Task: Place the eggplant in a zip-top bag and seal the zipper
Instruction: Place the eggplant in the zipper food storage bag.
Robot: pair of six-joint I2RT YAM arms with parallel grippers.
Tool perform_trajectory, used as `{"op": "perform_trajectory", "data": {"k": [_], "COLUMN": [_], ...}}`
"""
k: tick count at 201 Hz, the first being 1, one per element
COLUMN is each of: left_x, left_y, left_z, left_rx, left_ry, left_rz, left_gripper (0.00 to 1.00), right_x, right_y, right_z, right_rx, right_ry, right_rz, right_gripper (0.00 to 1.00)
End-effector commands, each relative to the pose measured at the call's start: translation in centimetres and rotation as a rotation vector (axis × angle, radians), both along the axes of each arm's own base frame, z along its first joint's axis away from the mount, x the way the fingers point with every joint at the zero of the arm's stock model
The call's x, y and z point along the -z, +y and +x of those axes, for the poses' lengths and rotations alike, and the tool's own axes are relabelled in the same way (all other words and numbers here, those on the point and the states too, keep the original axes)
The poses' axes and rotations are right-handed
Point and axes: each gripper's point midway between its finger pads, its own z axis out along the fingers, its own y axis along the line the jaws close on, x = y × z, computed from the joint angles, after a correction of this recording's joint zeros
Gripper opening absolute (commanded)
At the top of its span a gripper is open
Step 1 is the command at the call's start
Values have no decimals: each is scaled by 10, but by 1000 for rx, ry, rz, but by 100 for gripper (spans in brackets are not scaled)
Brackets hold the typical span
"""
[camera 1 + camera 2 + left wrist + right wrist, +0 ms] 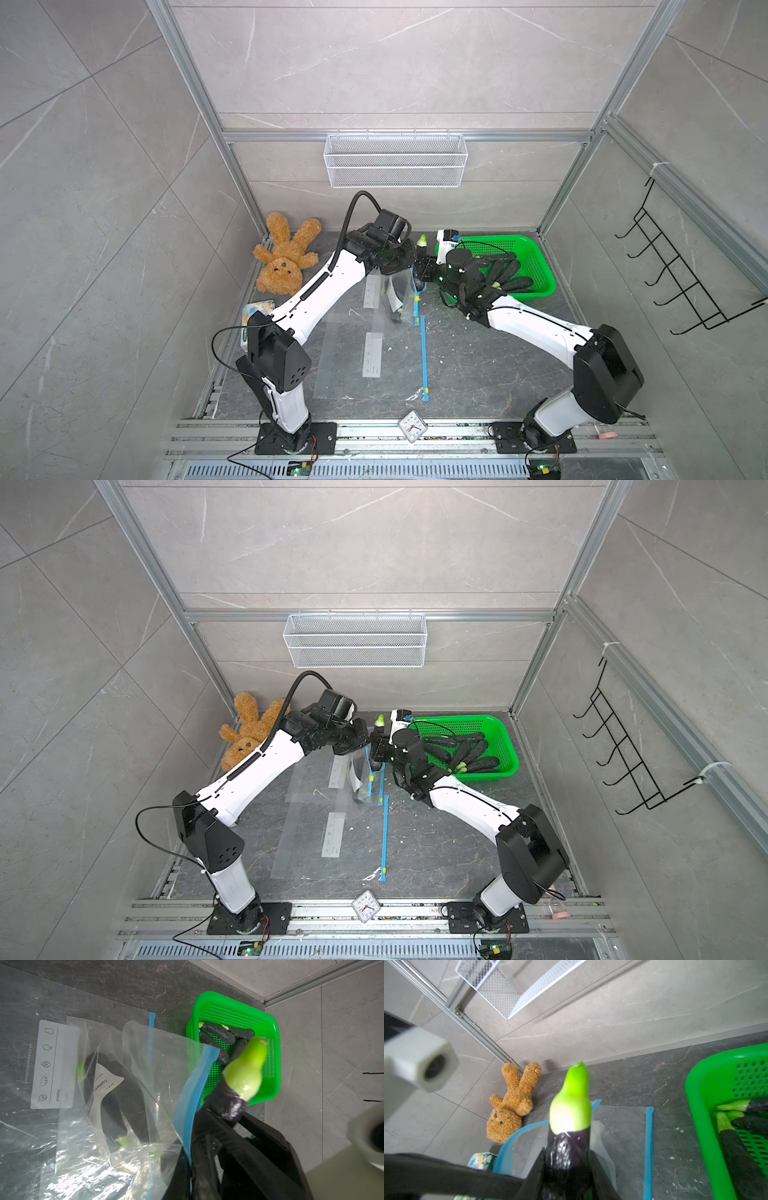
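White links [332,291], black joints [282,357]

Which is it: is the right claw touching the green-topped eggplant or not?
Touching. The right wrist view shows it: the black fingers of the right gripper press both sides of the eggplant, on its purple body, with no gap.

Purple eggplant [569,1126] with green cap, clear blue-zippered bag [145,1084], perforated green basket [232,1014].

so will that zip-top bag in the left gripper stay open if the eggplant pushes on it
Probably not. The zip-top bag is thin, wrinkled film sagging from the left gripper, so it's likely floppy and will give way. Its blue zipper edge curves rather than crumples, so it seems stiffer yet bendable. The glossy eggplant may slide along the film.
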Motion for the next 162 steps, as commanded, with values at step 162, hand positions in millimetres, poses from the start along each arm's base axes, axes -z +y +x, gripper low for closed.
{"op": "perform_trajectory", "data": {"k": [162], "left_x": [-43], "left_y": [6], "left_z": [-4], "left_rx": [-12], "left_ry": [-101], "left_rz": [-69], "left_gripper": [0], "right_x": [-9], "right_y": [25], "right_z": [-8], "right_rx": [94], "right_ry": [-125], "right_rz": [1], "right_gripper": [42]}}
